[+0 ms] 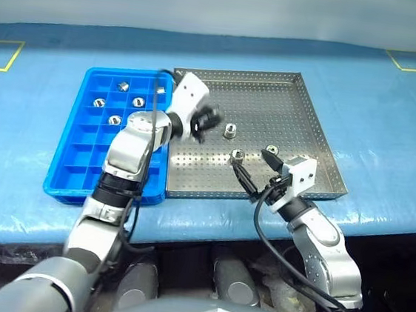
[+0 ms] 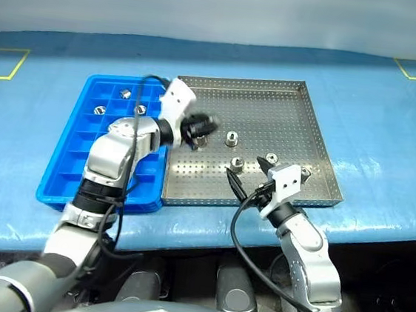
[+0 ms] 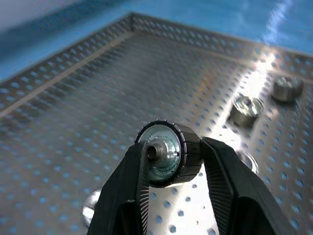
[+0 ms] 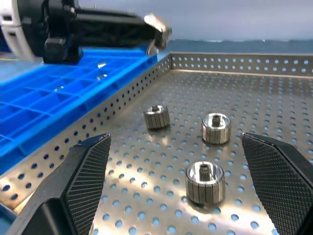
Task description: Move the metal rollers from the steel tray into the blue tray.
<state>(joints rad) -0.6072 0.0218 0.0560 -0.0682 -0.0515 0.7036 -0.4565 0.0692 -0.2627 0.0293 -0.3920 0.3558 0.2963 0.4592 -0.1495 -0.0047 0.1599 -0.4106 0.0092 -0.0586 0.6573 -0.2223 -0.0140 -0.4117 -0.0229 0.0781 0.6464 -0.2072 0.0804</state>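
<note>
Holding one small ribbed silver metal roller (image 3: 168, 152) clamped in your left gripper (image 3: 171, 169), you are leaving five rollers in the perforated square steel tray (image 1: 300, 128) by your open right gripper (image 4: 176, 196), with five sitting in the bright blue gridded plastic tray (image 1: 82, 150).

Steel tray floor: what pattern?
The steel tray floor is shiny silver, perforated with a regular grid of small round holes. Clearest in the right wrist view.

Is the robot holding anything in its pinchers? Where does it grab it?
Yes. The left gripper pinches one metal roller by its ridged round sides, lifted above the steel tray. The right gripper is open and holds nothing.
</note>
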